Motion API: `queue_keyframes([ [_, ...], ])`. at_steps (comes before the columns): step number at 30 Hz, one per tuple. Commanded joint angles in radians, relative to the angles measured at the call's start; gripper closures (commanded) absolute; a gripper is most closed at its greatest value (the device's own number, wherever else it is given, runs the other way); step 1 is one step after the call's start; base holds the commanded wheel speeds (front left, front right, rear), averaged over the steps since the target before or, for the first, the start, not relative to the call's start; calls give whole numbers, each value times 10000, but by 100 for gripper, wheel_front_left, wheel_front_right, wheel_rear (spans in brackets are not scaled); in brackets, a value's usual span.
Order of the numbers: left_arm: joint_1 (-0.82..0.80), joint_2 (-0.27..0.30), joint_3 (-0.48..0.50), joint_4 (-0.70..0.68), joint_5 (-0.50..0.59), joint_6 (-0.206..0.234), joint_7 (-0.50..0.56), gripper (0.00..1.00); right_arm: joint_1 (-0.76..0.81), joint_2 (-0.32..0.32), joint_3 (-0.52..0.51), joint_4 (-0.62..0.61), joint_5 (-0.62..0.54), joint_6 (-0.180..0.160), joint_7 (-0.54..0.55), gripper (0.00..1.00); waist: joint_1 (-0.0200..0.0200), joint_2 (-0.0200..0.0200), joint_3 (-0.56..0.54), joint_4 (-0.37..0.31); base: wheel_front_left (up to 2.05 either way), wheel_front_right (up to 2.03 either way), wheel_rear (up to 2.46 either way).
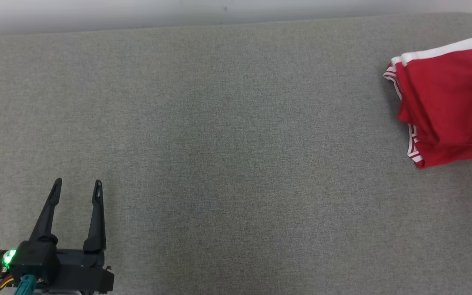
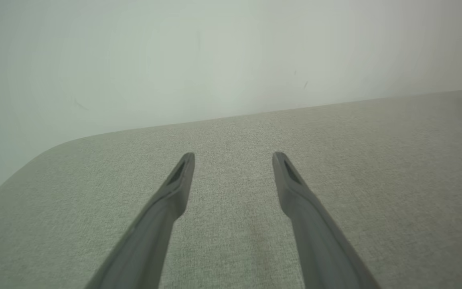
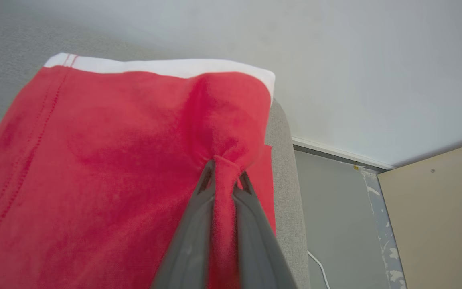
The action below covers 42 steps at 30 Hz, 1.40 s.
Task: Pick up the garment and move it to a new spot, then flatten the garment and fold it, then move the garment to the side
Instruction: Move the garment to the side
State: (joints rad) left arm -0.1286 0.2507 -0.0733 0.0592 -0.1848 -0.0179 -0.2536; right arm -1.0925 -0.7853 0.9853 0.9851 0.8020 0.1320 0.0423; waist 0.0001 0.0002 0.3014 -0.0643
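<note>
Head view: folded red garment [image 1: 449, 106], white-trimmed, far right on grey surface [image 1: 219, 143].
Right gripper [image 3: 227, 170]: clamped on garment fold.
Left gripper [image 1: 78, 181]: fingers apart, near left.

Desk [image 1: 219, 143]: grey woven fabric cover, rounded corners. One item on it: a folded red garment [image 1: 453, 102] with white trim, lying at the right edge.

On table [image 1: 219, 143] far right: garment [image 1: 451, 102]

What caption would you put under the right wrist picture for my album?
The right tool pinches a bunched fold of the red garment near the grey fabric surface's edge.
</note>
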Motion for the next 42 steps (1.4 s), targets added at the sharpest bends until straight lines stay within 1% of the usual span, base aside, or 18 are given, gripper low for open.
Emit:
queue_keyframes([
  [1,-161,47,-3,-46,-24,16,3,0,-211,-139,10,67,121,-18,37,100,-1,-2,121,-54,0,0,0],
  [4,-219,118,11,-96,-47,15,17,0,-411,-268,54,274,194,-18,65,100,-1,-2,257,-70,0,0,0],
  [11,-272,161,-57,-171,-72,62,49,0,-394,-112,114,857,387,-19,82,100,-1,-2,382,5,0,0,0],
  [12,-266,168,-64,-162,-77,63,53,0,-420,-103,136,915,345,-19,-3,77,-1,-2,386,11,0,0,0],
  [13,-265,173,-72,-147,-84,64,54,0,-453,-89,161,983,296,-18,-75,0,-1,-2,386,19,0,0,0],
  [17,-272,128,-130,-26,-118,104,31,0,-596,-111,300,1428,57,-18,-245,0,-1,-2,232,75,0,0,0],
  [20,-150,85,-155,74,-157,131,1,0,-839,-112,158,1818,-111,-19,-942,0,-1,-2,-67,127,0,0,0],
  [23,112,63,-136,184,-253,136,-31,0,-959,182,-249,2056,53,-19,-2064,0,-1,-2,-481,153,0,0,0],
  [25,277,61,-108,267,-268,150,-40,0,-909,442,-569,2079,274,-18,-2609,0,-1,-2,-786,147,0,0,0],
  [27,453,40,-91,318,-279,163,-60,0,-750,617,-840,1983,407,-19,-2919,0,-1,-2,-1079,169,0,0,0],
  [30,720,10,-129,359,-326,169,-71,0,-372,843,-1159,1585,419,-19,-3062,0,-1,-2,-1462,251,0,0,0],
  [33,955,4,-152,303,-344,260,-59,0,74,913,-1933,683,201,-18,-3063,0,-1,-2,-1751,326,0,0,0],
  [37,1172,8,-162,217,-370,326,17,0,1254,1134,-3555,-551,-339,-18,-3061,0,-1,-2,-2123,441,0,0,0],
  [40,1368,15,-195,194,-418,350,71,0,2424,1589,-4990,-1491,-998,-18,-3062,0,-1,-2,-2375,536,0,0,0],
  [42,1396,8,-217,192,-449,353,86,0,3338,2022,-5933,-2122,-1521,-19,-3062,0,-1,-2,-2520,587,0,0,0],
])
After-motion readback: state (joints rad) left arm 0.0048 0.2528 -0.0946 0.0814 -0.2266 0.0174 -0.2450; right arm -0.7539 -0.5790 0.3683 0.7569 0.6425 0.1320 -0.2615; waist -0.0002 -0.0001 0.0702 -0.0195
